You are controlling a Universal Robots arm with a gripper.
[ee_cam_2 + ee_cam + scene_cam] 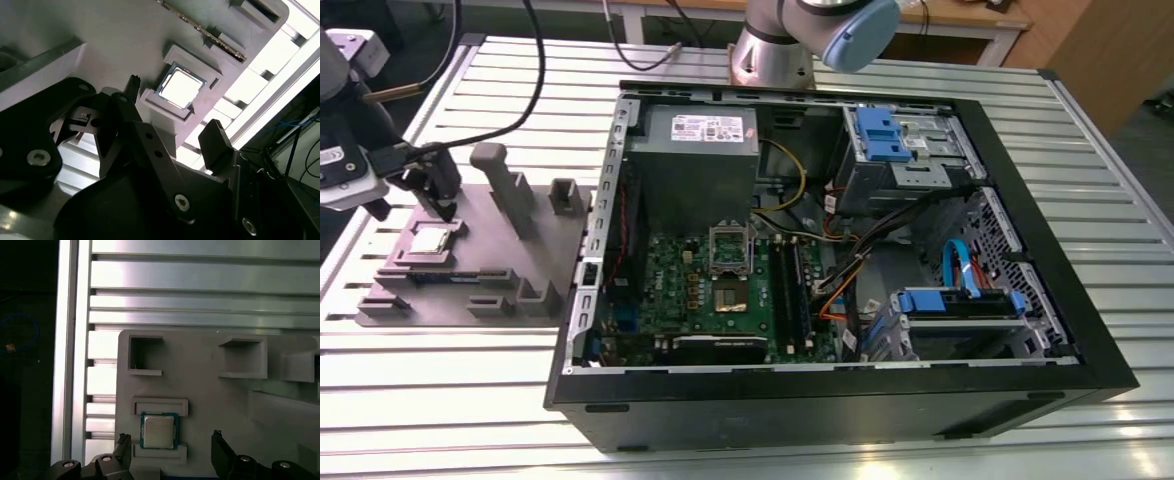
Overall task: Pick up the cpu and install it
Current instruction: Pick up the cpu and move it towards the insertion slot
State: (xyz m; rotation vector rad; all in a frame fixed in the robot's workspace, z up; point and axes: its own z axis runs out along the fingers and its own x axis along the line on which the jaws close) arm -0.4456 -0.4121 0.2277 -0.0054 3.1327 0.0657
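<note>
One cpu [159,431] lies flat in a raised square seat on the grey tray [210,405], close to the tray's edge, with the slatted table [200,295] open beyond it. The gripper [170,436] hangs over the chip with its two fingers [221,450] spread wider than it, a clear gap on each side, neither touching. At the exterior view's left the tray sits just beside the wall of the one open computer case [1067,330], whose green board [707,290] lies well apart from the chip.
</note>
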